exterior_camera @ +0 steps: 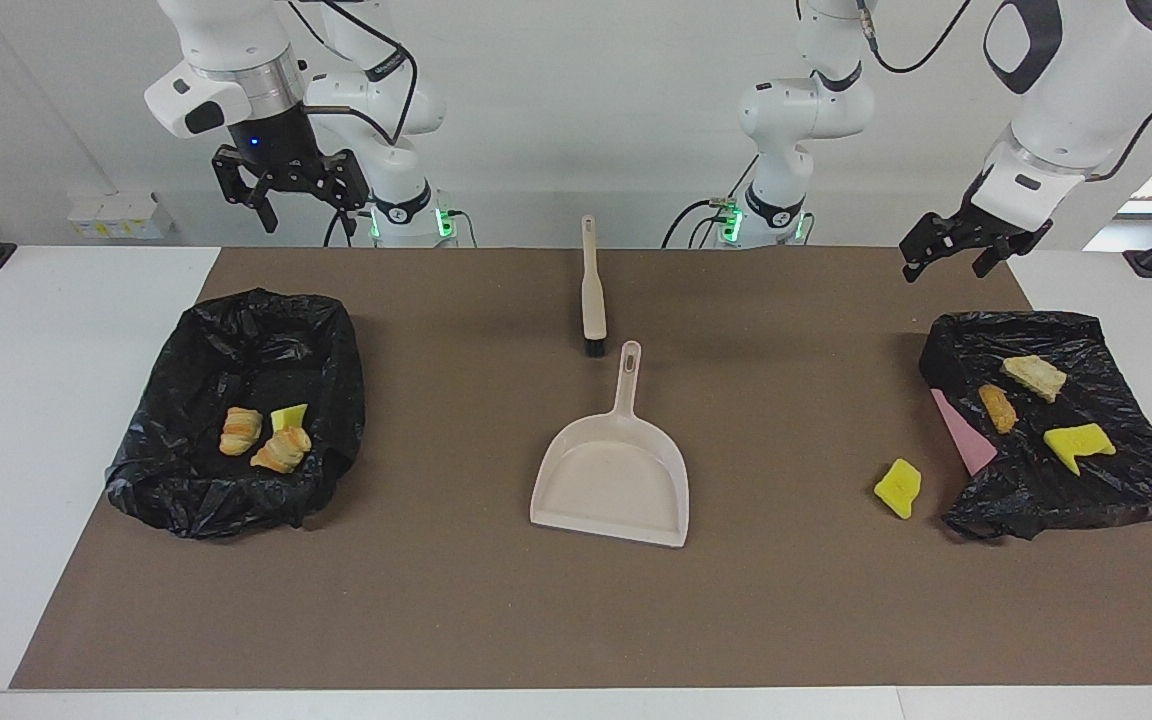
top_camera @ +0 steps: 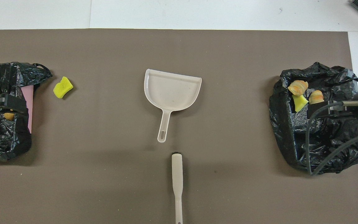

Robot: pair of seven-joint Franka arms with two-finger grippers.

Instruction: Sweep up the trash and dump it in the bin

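Left gripper (exterior_camera: pixel 954 258) up in the air, jaws spread wide, holding nothing, touching nothing; it hangs over the robot-side edge of the black bag at the left arm's end. Right gripper (exterior_camera: pixel 289 190) also raised, jaws wide, empty, over the robot-side end of the lined bin at the right arm's end; that arm waits.

Brush (exterior_camera: pixel 592 290) lies flat on the mat nearest the robots, mid-table, handle toward them, bristle end just short of the dustpan handle, not touching. Dustpan (exterior_camera: pixel 616 470) sits farther out, mouth facing away from the robots, pan bare.

Right arm's end: bin lined with black bag (exterior_camera: pixel 236 330), holding two golden-brown pastry lumps (exterior_camera: pixel 240 430) (exterior_camera: pixel 282 448) and a green-yellow sponge piece (exterior_camera: pixel 288 415), clustered together.

Left arm's end: flattened black bag (exterior_camera: pixel 1056 470) with a pink sheet (exterior_camera: pixel 964 430) showing at its edge. On the bag: pale beige chunk (exterior_camera: pixel 1033 376), small golden-brown lump (exterior_camera: pixel 998 407), yellow sponge piece (exterior_camera: pixel 1078 444). One more yellow sponge bit (exterior_camera: pixel 898 487) lies loose on the mat just beside the bag, toward the dustpan.

Surface: brown mat (exterior_camera: pixel 436 600) over a white table (exterior_camera: pixel 36 400). Room: plain white wall, arm bases with green lights, a small white box (exterior_camera: pixel 121 215) at the table's edge.
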